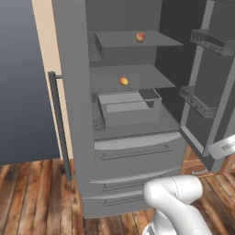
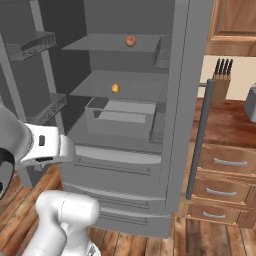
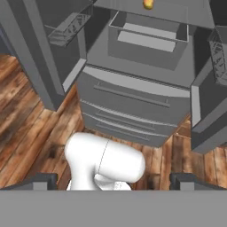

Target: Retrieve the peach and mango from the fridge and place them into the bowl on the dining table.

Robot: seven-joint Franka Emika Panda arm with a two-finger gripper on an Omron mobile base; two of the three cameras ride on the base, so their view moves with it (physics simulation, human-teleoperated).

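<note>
fridge (image 1: 87, 151) doors open, peach (image 1: 140, 37) on top shelf, mango (image 1: 124, 81) on shelf below, neither picked yet; gripper (image 3: 114, 179) spread wide, empty.

You are facing a home kitchen, rendered: a tall grey fridge (image 1: 133, 151) stands open on a wooden plank floor (image 1: 32, 197), with bare shelves, door racks (image 1: 197, 102), a clear crisper bin (image 2: 122, 119) and drawers below. To its right, the right base view shows reddish-brown wooden drawers (image 2: 220, 180) with metal pulls under a glossy bench (image 2: 227, 125). A knife block (image 2: 221, 80) stands on that bench against a cream wall, with a wooden cabinet (image 2: 235, 25) above it.
</note>
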